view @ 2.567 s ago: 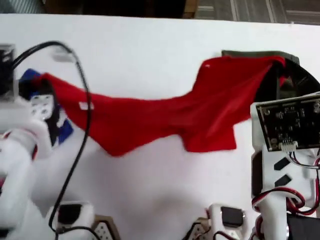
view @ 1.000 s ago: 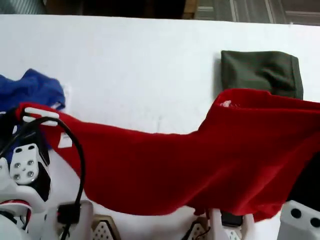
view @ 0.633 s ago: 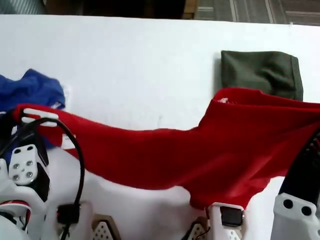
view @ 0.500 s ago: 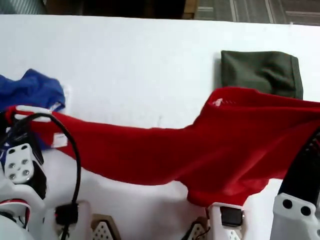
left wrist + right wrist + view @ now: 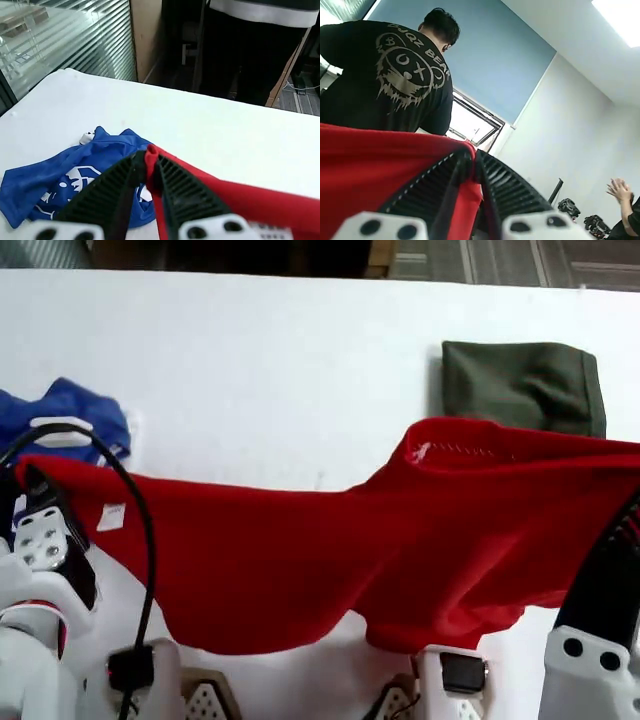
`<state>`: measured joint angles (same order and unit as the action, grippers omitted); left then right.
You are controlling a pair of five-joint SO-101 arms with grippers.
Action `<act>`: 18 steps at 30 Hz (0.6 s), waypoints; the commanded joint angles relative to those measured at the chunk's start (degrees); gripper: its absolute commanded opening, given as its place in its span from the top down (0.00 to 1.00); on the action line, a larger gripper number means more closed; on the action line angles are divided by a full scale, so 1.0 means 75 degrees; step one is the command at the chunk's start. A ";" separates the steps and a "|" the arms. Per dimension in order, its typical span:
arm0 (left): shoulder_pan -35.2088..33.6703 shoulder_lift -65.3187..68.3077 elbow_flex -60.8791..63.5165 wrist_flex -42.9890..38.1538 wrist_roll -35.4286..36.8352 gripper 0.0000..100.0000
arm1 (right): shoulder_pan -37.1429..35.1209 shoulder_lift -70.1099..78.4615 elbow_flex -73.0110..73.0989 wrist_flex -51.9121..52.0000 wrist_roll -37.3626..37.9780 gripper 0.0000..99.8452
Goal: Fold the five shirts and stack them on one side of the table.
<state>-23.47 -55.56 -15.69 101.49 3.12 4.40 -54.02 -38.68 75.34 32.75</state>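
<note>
Both wrist views, red shirt [image 5: 300, 550] pinched, left gripper [image 5: 149, 162], right gripper [image 5: 471, 159]

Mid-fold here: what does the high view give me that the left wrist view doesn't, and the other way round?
High view's own: the folded olive-green shirt lying at the far right of the white table, and the full spread of the red cloth shirt, stretched between the two arms. Left wrist view's own: the left claw shut on that shirt's edge, and the white print on the crumpled blue shirt. Shared: the red cloth shirt, the crumpled blue shirt and the table.
</note>
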 commanded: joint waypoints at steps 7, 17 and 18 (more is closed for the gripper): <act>-0.0105 -0.0399 -0.0826 0.0117 0.0023 0.97 | 0.0029 -0.0358 -0.0035 0.0252 -0.0152 0.98; -0.0105 -0.0481 0.0697 -0.0586 0.0035 0.97 | -0.0147 0.0381 0.0914 0.0064 -0.0270 0.98; -0.0105 -0.0316 0.0967 -0.0914 0.0047 0.97 | -0.0358 0.0568 0.1149 -0.0029 -0.0340 0.98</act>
<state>-23.56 -61.10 -12.79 99.74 2.95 4.04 -55.25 -33.93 77.27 31.43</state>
